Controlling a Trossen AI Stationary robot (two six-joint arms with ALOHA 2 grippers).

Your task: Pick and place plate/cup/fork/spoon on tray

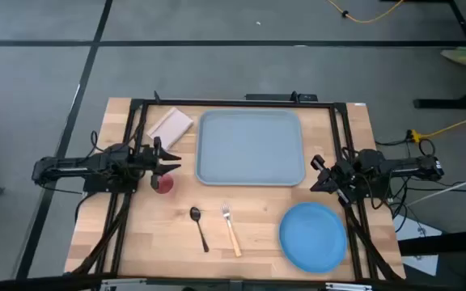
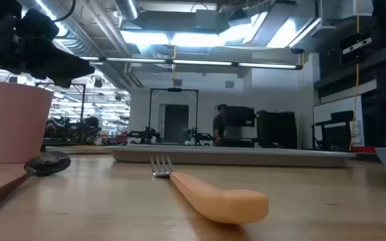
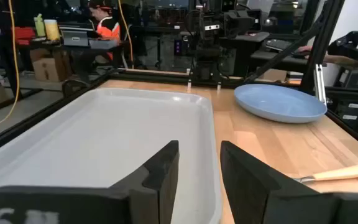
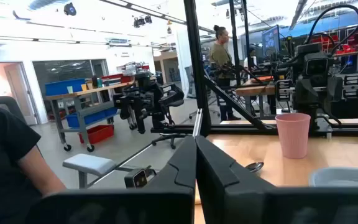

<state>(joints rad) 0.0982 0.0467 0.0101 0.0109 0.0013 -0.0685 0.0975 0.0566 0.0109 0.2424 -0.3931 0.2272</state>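
- Table (image 1: 257, 222): carried all items.
- Tray (image 1: 250, 147): centre, toward 12 o'clock.
- Plate (image 1: 312, 235): at 4 o'clock.
- Left claw (image 1: 171, 163): at 9 o'clock, narrowly parted, holding nothing.
- Right claw (image 1: 316, 175): at 3 o'clock, closed, holding nothing.
- Fork (image 1: 230, 229), spoon (image 1: 198, 225): at 6 o'clock.
- Cup (image 1: 163, 183): beneath the left claw.

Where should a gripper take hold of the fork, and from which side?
Grip the fork at mid-handle, coming straight down from above. It lies flat on the table, so only a top-down pinch across the narrow orange handle fits. The spoon lies alongside but apart, leaving finger room.
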